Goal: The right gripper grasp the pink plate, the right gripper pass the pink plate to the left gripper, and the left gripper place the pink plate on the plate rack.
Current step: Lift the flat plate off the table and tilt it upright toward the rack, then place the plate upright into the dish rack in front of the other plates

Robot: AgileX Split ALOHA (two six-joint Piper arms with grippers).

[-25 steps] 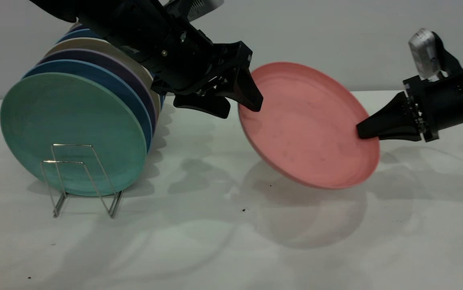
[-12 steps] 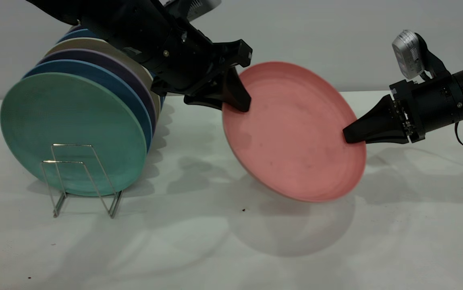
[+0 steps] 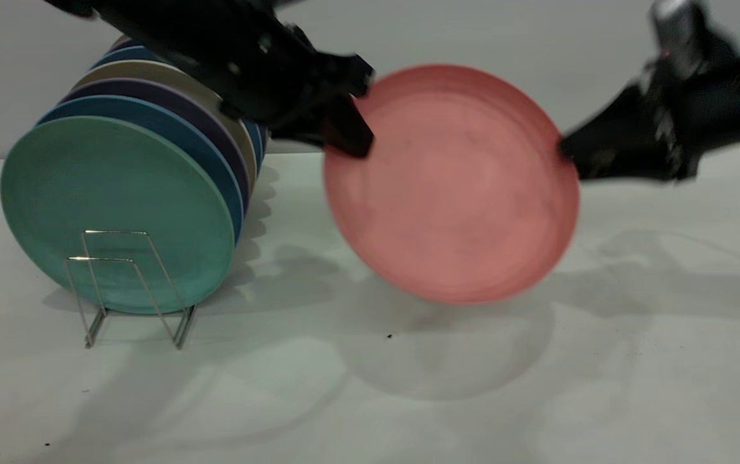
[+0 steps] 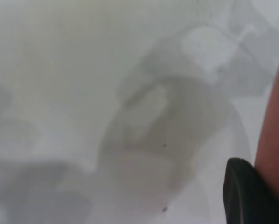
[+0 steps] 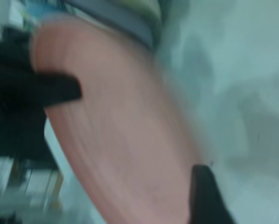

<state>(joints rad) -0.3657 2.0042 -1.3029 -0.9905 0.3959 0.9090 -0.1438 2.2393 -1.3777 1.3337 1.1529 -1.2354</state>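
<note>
The pink plate [image 3: 450,187] hangs in the air, tilted almost upright with its face to the exterior camera, right of the plate rack [image 3: 131,290]. My left gripper [image 3: 350,138] is shut on its upper left rim; one black finger [image 4: 247,196] shows beside the plate's edge [image 4: 275,140]. My right gripper [image 3: 566,154] is opening at the right rim and is blurred. In the right wrist view the plate [image 5: 125,140] fills the middle, with one right finger [image 5: 202,196] at its edge and the left gripper [image 5: 41,91] on the far rim.
The rack holds a green plate [image 3: 112,212] in front, with blue, purple and beige plates behind it. Its front wire loops stand before the green plate. The white table [image 3: 408,399] carries the plate's shadow and a few dark specks.
Both grippers and the pink plate have risen, and the plate has moved left and turned more upright. The left gripper, open one second ago, is now closed on the plate's rim.
</note>
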